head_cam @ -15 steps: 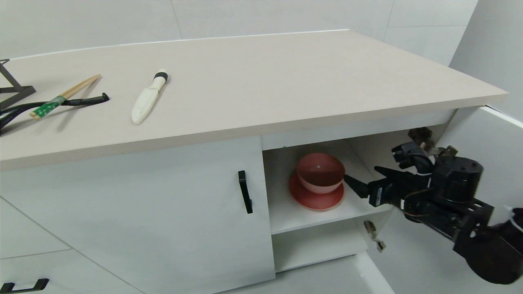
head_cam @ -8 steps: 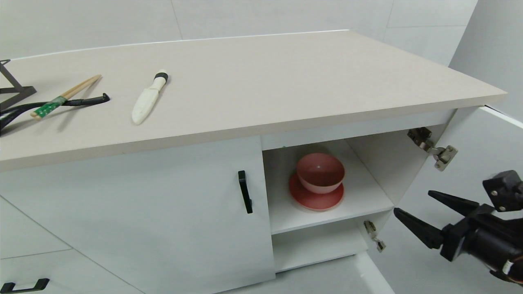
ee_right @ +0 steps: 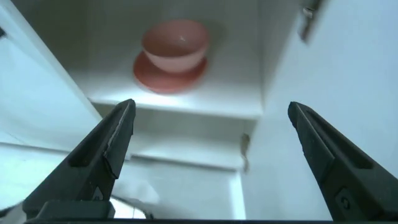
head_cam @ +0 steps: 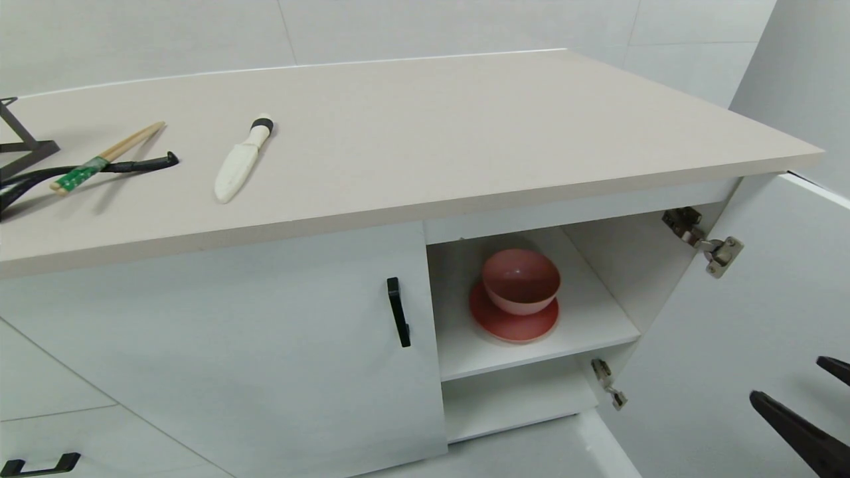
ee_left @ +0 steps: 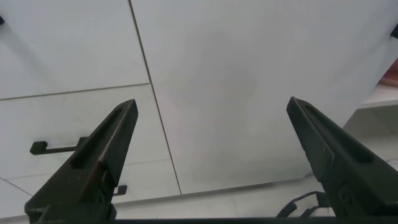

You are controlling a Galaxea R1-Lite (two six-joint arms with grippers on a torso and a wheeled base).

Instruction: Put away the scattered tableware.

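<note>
A pink bowl (head_cam: pixel 521 279) sits on a red plate (head_cam: pixel 512 323) on the upper shelf of the open cabinet; the right wrist view shows the bowl (ee_right: pixel 175 45) and plate (ee_right: pixel 166 76) too. On the counter lie a pair of wooden chopsticks (head_cam: pixel 106 157) and a white utensil (head_cam: pixel 239 162) with a black band. My right gripper (head_cam: pixel 787 378) is open and holds nothing, low at the right in front of the open door, well clear of the shelf; its own view shows the gripper (ee_right: pixel 210 104) facing the cabinet. My left gripper (ee_left: pixel 211 102) is open and faces the white cabinet front.
The right cabinet door (head_cam: pixel 764 299) stands swung open, hinges (head_cam: pixel 710 245) exposed. The left door is closed, with a black handle (head_cam: pixel 398 312). A black utensil (head_cam: pixel 99 169) and a black stand lie at the counter's left. A drawer handle (ee_left: pixel 56 146) is near the left gripper.
My right gripper has drawn back out of the cabinet, up and to the right, away from the bowl. The bowl, plate and counter items have not moved.
</note>
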